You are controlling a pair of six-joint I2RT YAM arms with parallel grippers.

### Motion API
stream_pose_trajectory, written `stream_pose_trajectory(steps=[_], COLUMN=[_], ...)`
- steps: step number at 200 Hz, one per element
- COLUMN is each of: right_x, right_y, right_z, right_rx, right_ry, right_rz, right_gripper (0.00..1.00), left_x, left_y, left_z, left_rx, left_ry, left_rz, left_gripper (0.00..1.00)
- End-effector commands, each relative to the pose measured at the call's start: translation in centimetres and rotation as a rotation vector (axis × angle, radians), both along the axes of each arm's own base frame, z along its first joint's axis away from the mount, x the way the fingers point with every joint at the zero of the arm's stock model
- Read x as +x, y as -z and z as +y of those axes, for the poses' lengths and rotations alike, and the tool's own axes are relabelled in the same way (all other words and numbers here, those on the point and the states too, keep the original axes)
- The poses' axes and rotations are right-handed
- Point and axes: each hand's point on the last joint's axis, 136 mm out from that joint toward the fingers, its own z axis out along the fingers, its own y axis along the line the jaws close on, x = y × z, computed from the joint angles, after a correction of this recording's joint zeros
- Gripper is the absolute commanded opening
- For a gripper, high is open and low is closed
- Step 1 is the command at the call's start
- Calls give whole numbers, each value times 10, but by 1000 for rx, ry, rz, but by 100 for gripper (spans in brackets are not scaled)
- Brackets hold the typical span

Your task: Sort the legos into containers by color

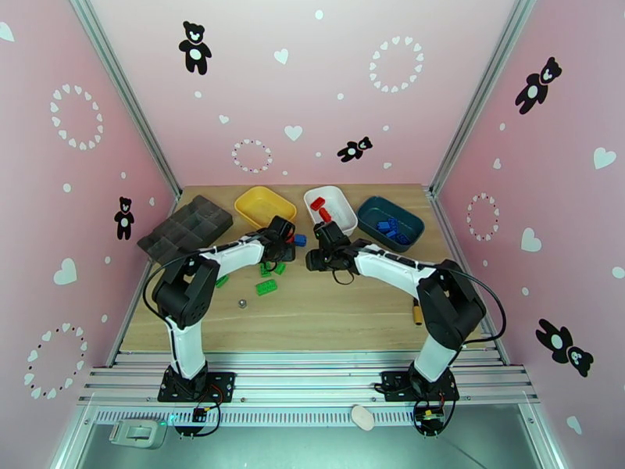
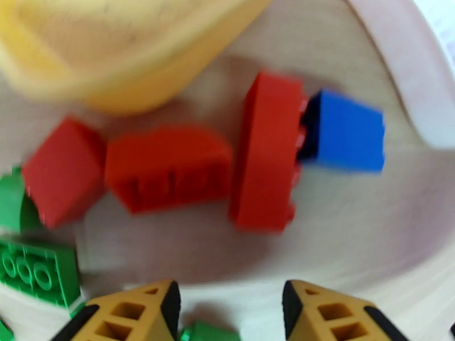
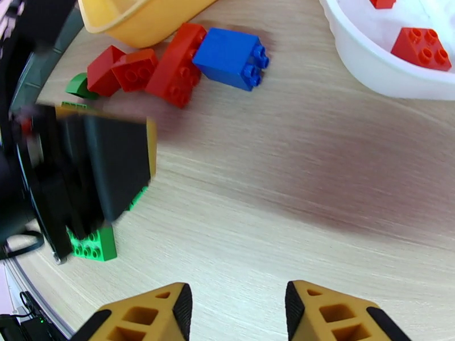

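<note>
Between the yellow tray (image 1: 264,203) and the white tray (image 1: 341,198) lie three red legos (image 2: 264,152) and a blue lego (image 2: 344,132) in a row on the table. My left gripper (image 2: 230,308) hovers open just in front of them, a green lego (image 2: 207,332) under its gap. Other green legos (image 1: 266,287) lie nearer the arms. My right gripper (image 3: 238,311) stands open over bare wood, nothing between its fingers. Red legos (image 3: 422,48) sit in the white tray and blue legos (image 1: 388,227) in the teal tray (image 1: 391,220).
A dark grey compartment organizer (image 1: 186,228) stands at the back left. A small metal ball (image 1: 242,303) lies left of centre, and a small brown object (image 1: 417,313) lies by the right arm. The two grippers (image 1: 287,238) (image 1: 319,255) are close together mid-table.
</note>
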Motion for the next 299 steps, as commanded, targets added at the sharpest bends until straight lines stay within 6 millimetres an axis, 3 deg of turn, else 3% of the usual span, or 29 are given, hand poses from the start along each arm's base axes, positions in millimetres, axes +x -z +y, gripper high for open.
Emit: stream_pose_trajectory(steps=[1,76,156,187,254,299], right_x=[2,5,5,5,6,6], right_y=[-12,-18,-20,-20,-27,-28], right_z=[-5,-13,-17,-20,-22,-26], right_rx=[19,22,25,20,29,28], right_ry=[24,42,49,53,55,61], right_rz=[-27,-38,-40,-39,-54,-58], right_gripper=[48,48,48,48,48,48], left_x=[17,34,42,41,38,30], left_y=[-7,8,8,7,20,4], left_z=[-6,-9,-8,-10,-5,-3], left_rx=[-4,54,71,62,98,85], left_ry=[16,16,-8,3,-7,-4], left_rz=[-35,-13,-13,-6,25,7], left_gripper=[54,51,38,32,30,26])
